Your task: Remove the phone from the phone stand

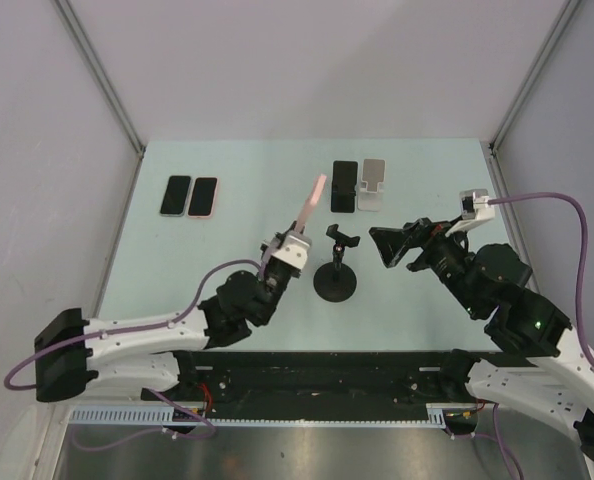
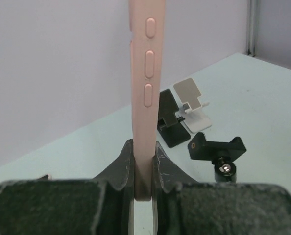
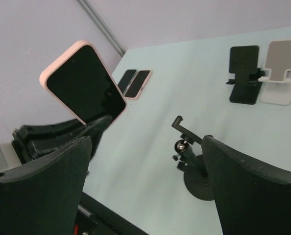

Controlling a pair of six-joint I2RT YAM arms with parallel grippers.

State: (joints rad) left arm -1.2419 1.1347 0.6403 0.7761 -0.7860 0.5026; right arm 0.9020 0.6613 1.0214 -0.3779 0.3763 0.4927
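Observation:
My left gripper is shut on the lower end of a pink-cased phone, which it holds upright in the air left of the stand. In the left wrist view the phone stands edge-on between my fingers, side buttons showing. The black phone stand, a round base with a post and an empty clamp, sits mid-table. It also shows in the left wrist view and right wrist view. My right gripper is open, just right of the stand. The phone's dark screen faces the right wrist camera.
Two phones lie flat at the back left. A black folding stand and a white one sit at the back centre, also in the right wrist view. Walls enclose the table.

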